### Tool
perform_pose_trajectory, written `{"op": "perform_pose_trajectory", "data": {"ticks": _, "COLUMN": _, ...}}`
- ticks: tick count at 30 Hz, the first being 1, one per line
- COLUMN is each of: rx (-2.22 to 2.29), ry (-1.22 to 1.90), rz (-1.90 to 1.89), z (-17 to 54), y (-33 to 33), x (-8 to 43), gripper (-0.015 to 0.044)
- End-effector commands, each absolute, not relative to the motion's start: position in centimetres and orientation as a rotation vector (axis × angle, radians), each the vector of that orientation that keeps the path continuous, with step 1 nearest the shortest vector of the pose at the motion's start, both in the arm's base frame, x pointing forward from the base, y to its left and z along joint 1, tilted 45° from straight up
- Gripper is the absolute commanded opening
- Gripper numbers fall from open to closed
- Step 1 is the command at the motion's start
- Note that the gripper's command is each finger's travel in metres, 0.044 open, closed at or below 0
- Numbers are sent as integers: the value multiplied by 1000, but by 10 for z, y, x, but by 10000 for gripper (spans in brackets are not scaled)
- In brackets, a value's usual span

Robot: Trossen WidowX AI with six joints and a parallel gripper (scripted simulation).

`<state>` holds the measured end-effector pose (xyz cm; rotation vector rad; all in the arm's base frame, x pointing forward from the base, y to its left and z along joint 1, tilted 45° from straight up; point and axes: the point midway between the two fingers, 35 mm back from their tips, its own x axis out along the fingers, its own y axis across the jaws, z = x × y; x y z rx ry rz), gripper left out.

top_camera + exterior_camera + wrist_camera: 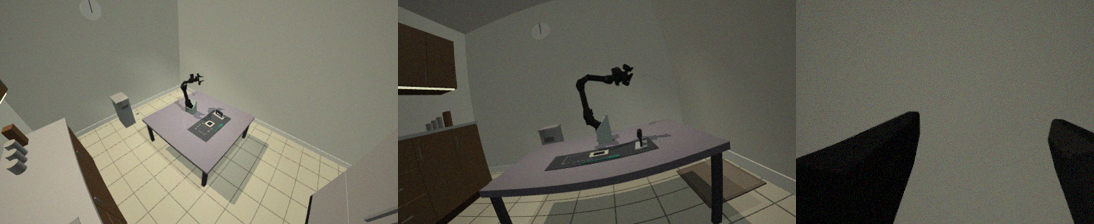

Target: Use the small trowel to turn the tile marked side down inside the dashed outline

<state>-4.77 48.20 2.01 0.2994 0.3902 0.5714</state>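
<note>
The tile (210, 123) (598, 154), a pale square with a dark centre, lies flat on the dark mat (206, 138) (552, 166). It is beside the dashed outline (563, 161), which is at the left in the exterior view. Near the mat's other end a dark upright handle (639, 136) stands over a pale plate (643, 145); it looks like the trowel, too small to be sure. A thin teal piece (218, 128) (603, 159) lies along the mat near the tile. My gripper (202, 79) (631, 71) (985, 126) is open and empty, high above the table.
The lilac table (201, 154) (682, 152) carries the mat and the arm's pale base (191, 108) (604, 132). In the top view a grey cabinet (123, 111) stands on the floor left of the table. The wrist view shows only plain wall beyond the fingers.
</note>
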Motion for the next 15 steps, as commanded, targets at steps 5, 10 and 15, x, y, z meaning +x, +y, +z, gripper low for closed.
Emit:
{"op": "perform_pose_trajectory", "data": {"ticks": 5, "rx": 204, "ry": 450, "rz": 408, "z": -9, "y": 494, "x": 36, "gripper": 270}}
{"op": "perform_pose_trajectory", "data": {"ticks": 10, "rx": 141, "ry": 486, "rz": 316, "z": -26, "y": 492, "x": 80, "gripper": 270}}
{"op": "perform_pose_trajectory", "data": {"ticks": 15, "rx": 57, "ry": 544, "rz": 203, "z": -48, "y": 479, "x": 131, "gripper": 270}}
